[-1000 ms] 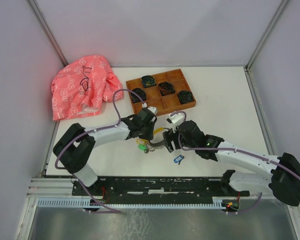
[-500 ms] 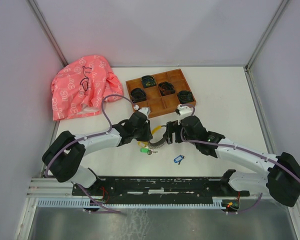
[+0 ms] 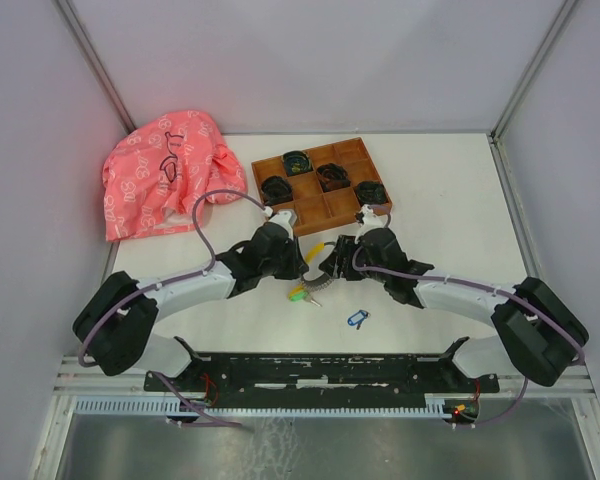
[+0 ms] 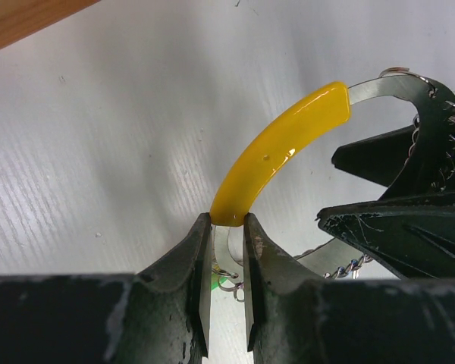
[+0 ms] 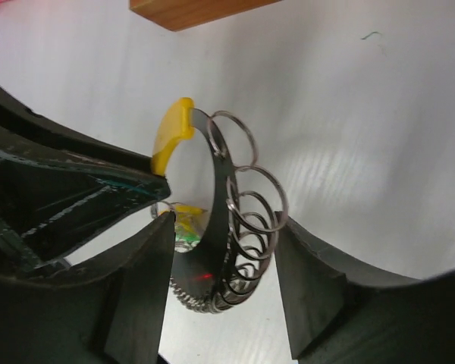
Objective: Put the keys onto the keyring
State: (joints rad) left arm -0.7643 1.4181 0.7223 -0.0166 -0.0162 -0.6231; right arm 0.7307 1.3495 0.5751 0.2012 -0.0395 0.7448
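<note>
The keyring (image 3: 317, 254) is a grey metal band with a yellow sleeve (image 4: 277, 155), held off the table between both grippers. My left gripper (image 4: 227, 221) is shut on the band just below the sleeve. In the right wrist view, my right gripper (image 5: 226, 227) stands open astride the far side of the band (image 5: 216, 220), where several small split rings (image 5: 254, 208) hang; there is a gap at its left finger. A green and yellow tag (image 3: 297, 293) dangles under the ring. One key with a blue head (image 3: 357, 319) lies on the table, nearer the bases.
A wooden tray (image 3: 338, 207) with dark coiled bundles sits just beyond the grippers; its corner shows in both wrist views (image 4: 23, 19) (image 5: 197, 9). A pink cloth (image 3: 165, 180) lies at the far left.
Both grippers have kept the keyring in nearly the same place. The right gripper's jaws have narrowed around the ring. The blue key has stayed put.
</note>
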